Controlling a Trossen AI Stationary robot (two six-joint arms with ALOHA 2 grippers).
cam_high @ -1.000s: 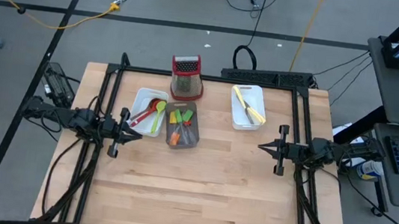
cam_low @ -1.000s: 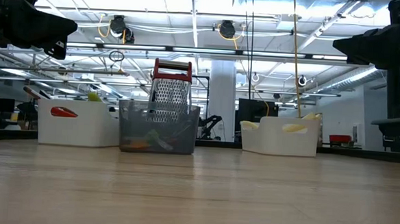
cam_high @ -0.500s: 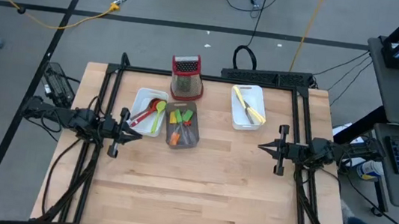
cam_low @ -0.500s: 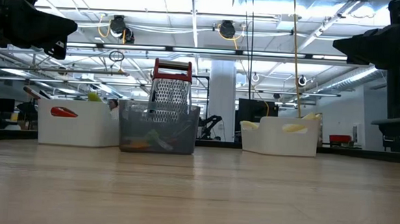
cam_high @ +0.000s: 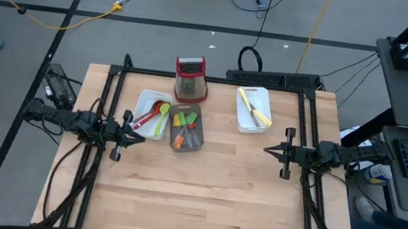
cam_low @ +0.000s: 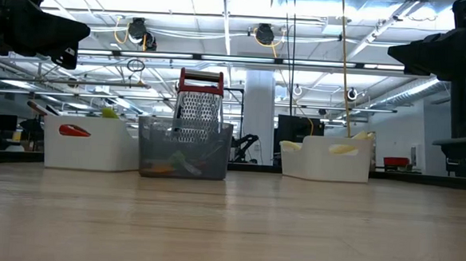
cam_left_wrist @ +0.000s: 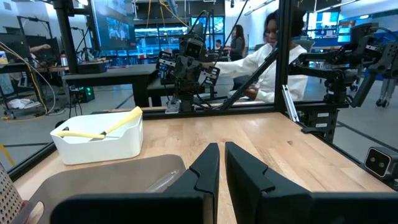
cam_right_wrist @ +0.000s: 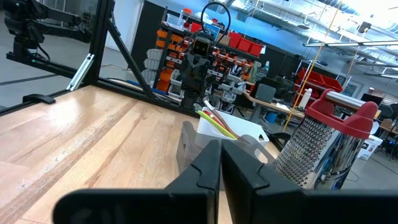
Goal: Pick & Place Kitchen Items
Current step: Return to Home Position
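At the upper centre of the overhead view, the kitchen items (cam_high: 159, 117) lie sorted in three containers. Red and green spoons (cam_high: 151, 115) sit in a white plastic tray (cam_high: 144, 96). Short green, orange and red spatulas (cam_high: 182, 120) fill a smoky translucent bin (cam_high: 200, 132) just right of it, and slim yellow utensils (cam_high: 255, 109) rest in a second white tray (cam_high: 245, 121) farther right. A perforated metal box grater (cam_high: 191, 87) with a red top stands upright just above the bin in frame. Over the pale wood-plank tabletop (cam_high: 202, 199), the left gripper (cam_high: 133, 137) at mid-left and the right gripper (cam_high: 267, 149) at mid-right point toward each other, well apart. Each has its dark fingers pressed together and holds nothing.
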